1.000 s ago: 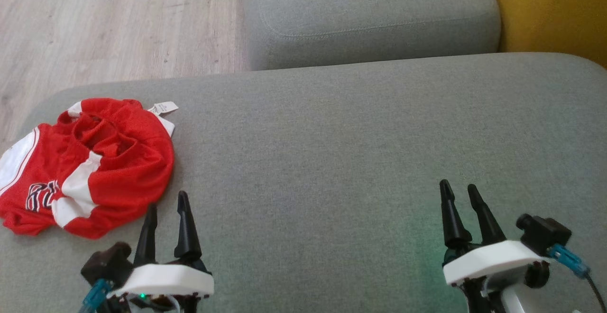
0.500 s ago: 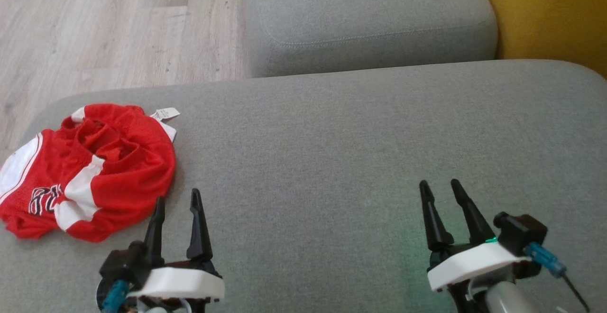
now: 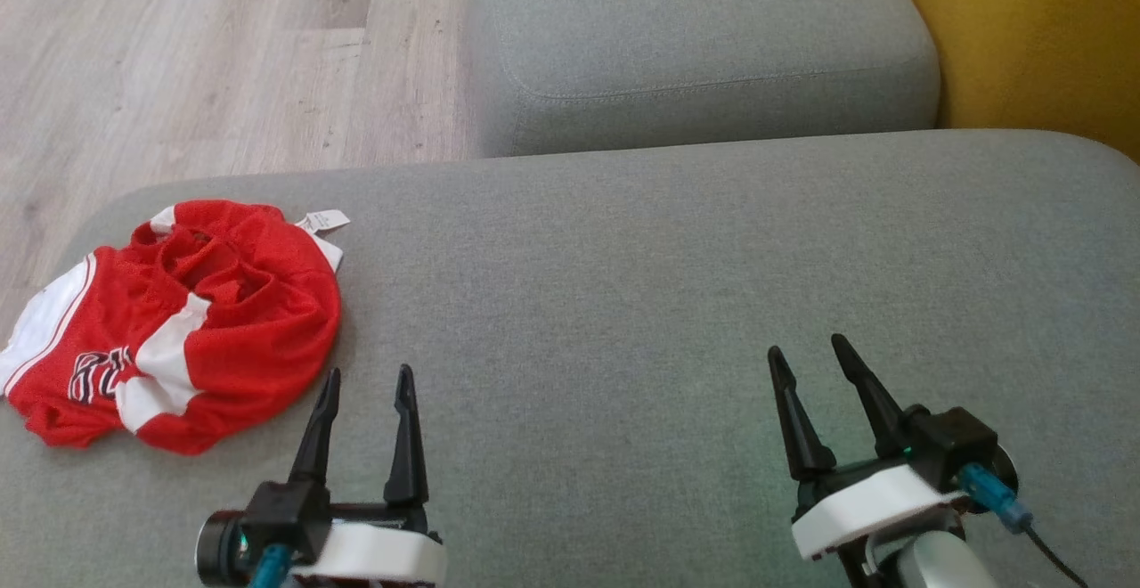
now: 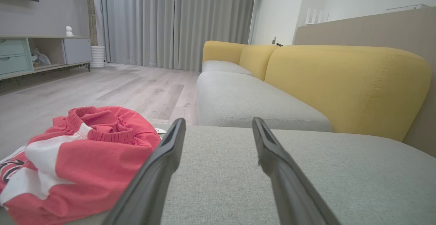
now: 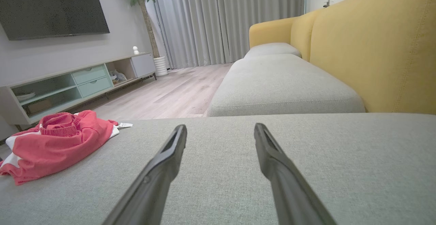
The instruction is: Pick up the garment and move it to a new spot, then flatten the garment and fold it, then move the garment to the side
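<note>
Red-and-white garment point(image 3: 178, 325) crumpled at the left end of the grey cushion point(image 3: 623, 303), untouched.
Left fingers point(image 3: 406, 436) spread wide and empty over the cushion's near edge, just beside the garment without contact; right fingers point(image 3: 793, 419) equally wide, holding nothing, toward the cushion's right end. White tag point(image 3: 325, 221) flat on the cushion, toward its far edge.

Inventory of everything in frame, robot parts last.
cushions: 2, grey, near cushion under grippers, far cushion beyond
garment: 1, red and white, crumpled on near cushion's left end
label: 1, white, garment's far edge
sofa back: 1, yellow, right side
floor: pale wood, left of sofa
TV: 1, dark, on wall
cabinet: 1, pale, teal drawers, below TV
left gripper: 1, black, open, beside garment
right gripper: 1, black, open, over bare cushion
</note>
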`<state>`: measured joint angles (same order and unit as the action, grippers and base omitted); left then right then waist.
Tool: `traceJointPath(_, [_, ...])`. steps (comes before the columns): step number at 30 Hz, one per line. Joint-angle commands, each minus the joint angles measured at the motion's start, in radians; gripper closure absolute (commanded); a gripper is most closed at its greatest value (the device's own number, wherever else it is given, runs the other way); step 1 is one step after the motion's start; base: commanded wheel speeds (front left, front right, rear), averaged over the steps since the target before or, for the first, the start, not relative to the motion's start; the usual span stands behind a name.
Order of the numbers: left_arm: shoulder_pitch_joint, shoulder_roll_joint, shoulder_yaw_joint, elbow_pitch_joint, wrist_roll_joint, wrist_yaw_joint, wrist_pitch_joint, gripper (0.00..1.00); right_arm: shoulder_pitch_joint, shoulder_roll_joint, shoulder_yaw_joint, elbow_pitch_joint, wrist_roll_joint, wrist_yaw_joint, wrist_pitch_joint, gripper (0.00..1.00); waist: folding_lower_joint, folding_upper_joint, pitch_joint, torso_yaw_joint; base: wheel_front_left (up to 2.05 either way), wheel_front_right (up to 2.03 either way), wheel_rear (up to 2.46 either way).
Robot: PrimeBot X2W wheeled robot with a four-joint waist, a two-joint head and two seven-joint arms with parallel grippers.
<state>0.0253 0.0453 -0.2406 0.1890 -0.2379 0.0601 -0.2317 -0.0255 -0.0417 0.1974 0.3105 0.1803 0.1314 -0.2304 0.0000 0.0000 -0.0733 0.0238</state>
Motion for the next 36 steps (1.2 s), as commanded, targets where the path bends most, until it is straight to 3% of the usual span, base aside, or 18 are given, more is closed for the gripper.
traceJointPath(1, [-0.032,0.005,0.018,-0.035,0.034,0.011,-0.019,0.00,-0.024,-0.008,0.028,-0.037,-0.035,-0.001,-0.021,0.00,0.0000,0.0000,-0.001,0.001,0.00,0.00,0.00])
traceJointPath(5, [-0.028,0.005,0.018,-0.026,0.077,0.024,-0.030,0.00,-0.021,-0.009,0.020,-0.030,-0.083,-0.001,-0.031,0.00,0.0000,0.0000,-0.004,0.004,0.00,0.00,0.00])
traceJointPath(23, [-0.032,0.005,0.046,0.015,0.080,0.029,-0.030,0.00,-0.010,-0.009,-0.013,-0.007,-0.087,-0.001,-0.031,0.00,0.0000,0.0000,-0.004,0.008,0.00,0.00,0.00])
traceJointPath(28, [-0.039,0.005,0.057,0.016,0.087,0.034,-0.030,0.00,-0.009,-0.009,-0.018,-0.006,-0.082,-0.001,-0.031,0.00,0.0000,0.0000,0.002,0.054,0.00,0.00,0.00])
traceJointPath(36, [-0.042,0.005,0.089,0.010,0.105,0.017,-0.030,0.00,-0.005,-0.009,-0.026,-0.012,-0.071,-0.001,-0.031,0.00,0.0000,0.0000,0.019,0.202,0.00,0.00,0.00])
